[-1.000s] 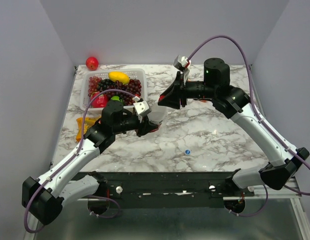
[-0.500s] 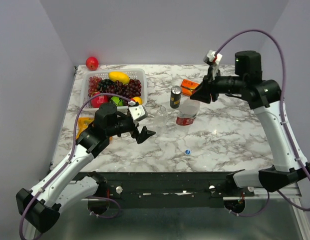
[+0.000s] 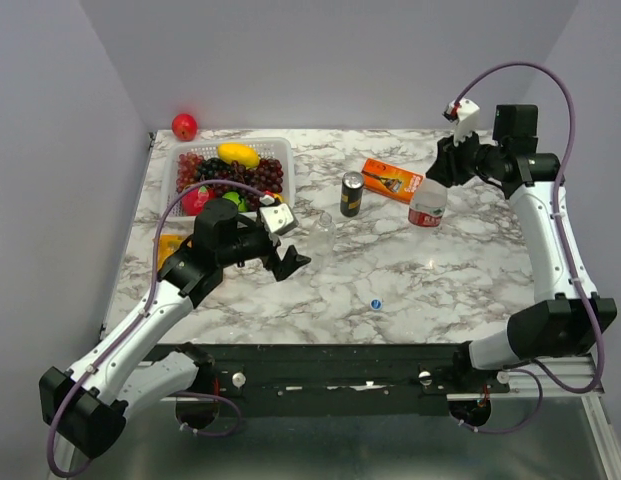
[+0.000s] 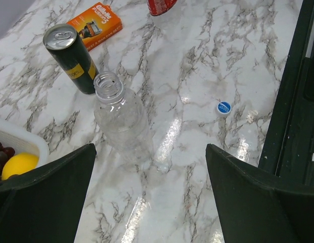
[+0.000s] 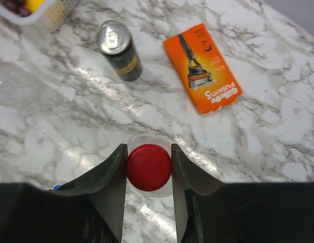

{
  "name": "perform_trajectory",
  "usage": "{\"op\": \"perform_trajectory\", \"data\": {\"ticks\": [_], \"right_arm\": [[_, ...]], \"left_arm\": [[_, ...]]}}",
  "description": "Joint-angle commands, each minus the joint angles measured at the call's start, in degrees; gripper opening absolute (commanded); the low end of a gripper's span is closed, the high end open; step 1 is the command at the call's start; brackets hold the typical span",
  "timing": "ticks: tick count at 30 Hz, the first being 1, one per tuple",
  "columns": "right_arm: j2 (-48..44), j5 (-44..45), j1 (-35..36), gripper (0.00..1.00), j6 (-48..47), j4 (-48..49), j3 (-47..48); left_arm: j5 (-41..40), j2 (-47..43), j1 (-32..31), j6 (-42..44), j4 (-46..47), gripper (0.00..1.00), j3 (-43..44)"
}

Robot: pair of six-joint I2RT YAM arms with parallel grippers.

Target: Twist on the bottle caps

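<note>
Between the fingers [image 5: 112, 174] of the right tool [image 5: 148, 152], a smooth round red cap [image 5: 148, 167] is being pinched; before the spread left tool [image 3: 289, 262], a clear open-necked bottle [image 4: 121, 119] is standing.

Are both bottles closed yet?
Maybe halfway. The round red plastic cap sits on the clear plastic bottle with the red-and-white label, and the right tool is shut on it; how tight it is I cannot tell. The plain clear plastic bottle has an open neck, the small round blue plastic cap lies apart on the marble table, and the left tool is open and empty.
</note>
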Motion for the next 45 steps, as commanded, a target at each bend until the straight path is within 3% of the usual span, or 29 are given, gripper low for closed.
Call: {"op": "perform_trajectory", "data": {"ticks": [1,14,29,39,45], "right_arm": [[2.9,2.0,-2.0,0.13,-0.7,13.6,-1.7],[9.4,2.0,-2.1,0.26,-1.1,17.0,-4.8],[8.9,2.0,-2.1,0.31,-1.6,18.2,-10.0],[7.5,4.1,-2.0,0.52,-1.1,18.5,-11.5],[7.7,4.9,-3.2,0.57,-0.9,18.7,-11.0]], "left_arm": [[-0.9,-0.6,1.4,2.2,-3.1,0.99,2.2],[-1.4,0.9,5.0,2.4,-3.8,0.99,0.8],[0.1,0.8,7.0,1.7,-3.1,0.99,-0.4],[2.0,0.8,7.8,0.6,-2.0,0.99,-1.3],[2.5,0.7,8.0,0.2,-1.4,0.99,-1.6]]}}
